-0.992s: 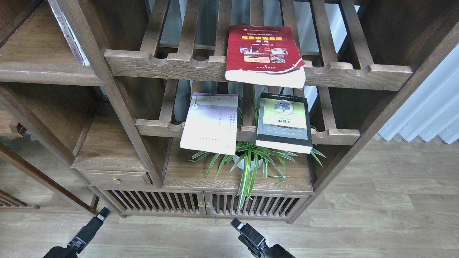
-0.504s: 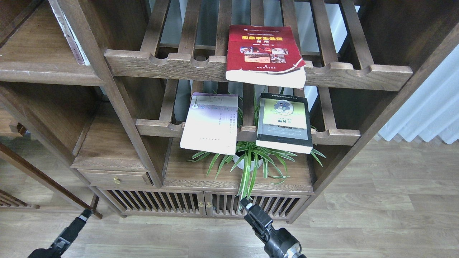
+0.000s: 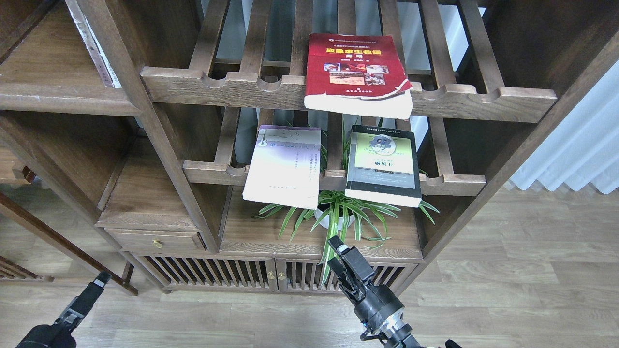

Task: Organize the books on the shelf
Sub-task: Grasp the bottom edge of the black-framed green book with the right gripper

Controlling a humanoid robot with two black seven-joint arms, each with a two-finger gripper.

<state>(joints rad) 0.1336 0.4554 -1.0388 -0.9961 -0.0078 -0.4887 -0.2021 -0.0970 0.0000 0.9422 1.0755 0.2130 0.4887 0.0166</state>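
Observation:
A worn red book [image 3: 355, 72] with a yellow title lies flat on the upper slatted rack and overhangs its front rail. A thin white-lavender book [image 3: 285, 164] and a thick black-bordered yellow-green book [image 3: 383, 164] lie side by side on the lower slatted rack, both overhanging. A flat solid brown shelf board [image 3: 48, 72] with a rounded front edge is at the upper left. My right gripper [image 3: 340, 252] is low, in front of the cabinet doors below the yellow-green book, and holds nothing. My left gripper [image 3: 100, 280] is at the lower left, small and dark.
A potted spider plant [image 3: 338, 217] stands on the board under the lower rack, its leaves hanging over the slatted cabinet doors [image 3: 271, 275]. A small drawer [image 3: 154, 240] is at the left. A white curtain [image 3: 580, 145] hangs at the right above the wooden floor.
My right arm has risen and come closer to the cabinet front, under the plant leaves. My left arm has moved to the left. The books have not moved.

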